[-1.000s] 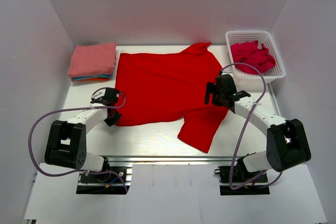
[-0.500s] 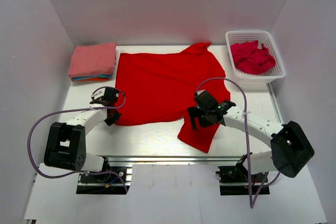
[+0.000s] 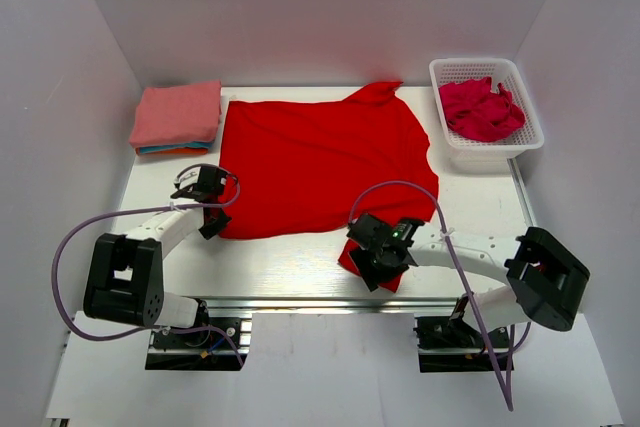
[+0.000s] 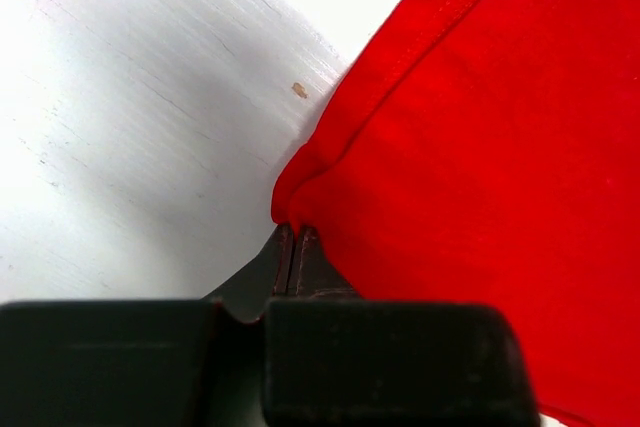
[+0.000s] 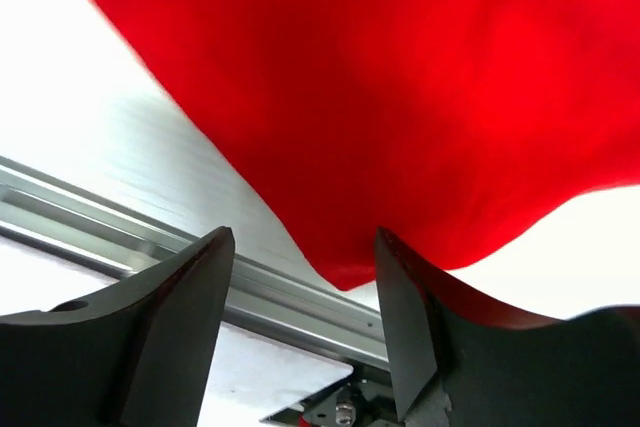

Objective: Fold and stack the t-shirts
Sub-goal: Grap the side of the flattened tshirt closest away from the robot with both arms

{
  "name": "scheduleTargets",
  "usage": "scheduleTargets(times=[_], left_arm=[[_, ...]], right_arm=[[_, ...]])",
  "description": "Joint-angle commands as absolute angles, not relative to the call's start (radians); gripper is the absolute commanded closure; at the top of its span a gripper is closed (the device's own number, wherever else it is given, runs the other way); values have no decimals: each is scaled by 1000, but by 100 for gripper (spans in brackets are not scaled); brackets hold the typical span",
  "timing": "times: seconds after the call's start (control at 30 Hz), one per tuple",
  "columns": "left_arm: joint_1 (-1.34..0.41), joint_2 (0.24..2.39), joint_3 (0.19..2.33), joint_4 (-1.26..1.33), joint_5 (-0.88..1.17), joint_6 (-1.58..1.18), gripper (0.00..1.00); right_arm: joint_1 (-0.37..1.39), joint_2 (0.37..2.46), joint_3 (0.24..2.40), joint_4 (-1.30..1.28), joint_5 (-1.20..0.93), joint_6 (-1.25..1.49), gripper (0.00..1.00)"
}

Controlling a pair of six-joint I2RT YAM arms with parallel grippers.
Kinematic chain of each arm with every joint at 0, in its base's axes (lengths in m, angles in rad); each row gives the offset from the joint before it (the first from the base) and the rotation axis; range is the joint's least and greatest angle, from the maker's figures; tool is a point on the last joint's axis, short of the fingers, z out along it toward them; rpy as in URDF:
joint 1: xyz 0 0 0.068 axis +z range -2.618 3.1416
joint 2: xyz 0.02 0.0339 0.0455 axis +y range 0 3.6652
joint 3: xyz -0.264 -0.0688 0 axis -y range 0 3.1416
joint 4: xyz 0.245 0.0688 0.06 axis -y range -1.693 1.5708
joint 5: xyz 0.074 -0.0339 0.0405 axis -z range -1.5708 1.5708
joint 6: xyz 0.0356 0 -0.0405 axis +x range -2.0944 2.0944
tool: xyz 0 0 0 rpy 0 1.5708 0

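You are working on the red shirt (image 3: 320, 162), which is lying spread flat across the middle of the table (image 3: 280, 257), with one loose flap trailing toward the lower centre of the top view. Your left gripper (image 4: 293, 237) is pinching the shirt's lower-left corner, its jaws pressed together on the hem. Your right gripper (image 5: 303, 242) is hanging over the tip of that trailing flap with its jaws spread, one finger on each side of the red point.

To do this well, you are aiming to seat the flap's tip deep between the right fingers before squeezing, so the jaws are catching the whole edge rather than a thin fold. Both grips should then be rising evenly, so the cloth is travelling taut and not dragging or bunching.

The finished stack (image 3: 178, 117) is sitting at the upper left, and the basket (image 3: 525, 142) at the upper right is holding a crumpled pink shirt (image 3: 482, 109).

Some things are staying out of your sight. From above, the right gripper is covering the middle of the flap's end. The right wrist view is blurring, so you cannot tell whether the fingers are touching cloth. The left wrist view is not showing how many layers the jaws are holding. In the stack, the lower shirts are showing only as thin edges.
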State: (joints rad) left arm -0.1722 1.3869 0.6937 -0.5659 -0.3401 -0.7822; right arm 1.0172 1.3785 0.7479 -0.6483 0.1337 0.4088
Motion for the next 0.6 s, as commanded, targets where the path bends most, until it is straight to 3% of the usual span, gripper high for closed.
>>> scheduleTargets(times=[0.0, 0.17, 0.23, 0.27, 0.33, 0.57], left_arm=[[-169, 1344, 684, -540, -354, -772, 100], [-169, 1324, 673, -528, -345, -762, 100], [-169, 1315, 664, -528, -336, -762, 100], [-169, 1315, 664, -528, -336, -762, 100], [-169, 1305, 664, -540, -336, -762, 100], [-169, 1241, 653, -529, -310, -762, 100]], right_arm=[[1032, 1400, 701, -654, 124, 474, 36], [1046, 1486, 687, -634, 207, 517, 39], [1048, 1500, 681, -618, 209, 529, 47], [1051, 1496, 675, -609, 201, 535, 73], [1055, 1459, 669, -588, 187, 540, 100], [1051, 1312, 701, -569, 250, 502, 100]])
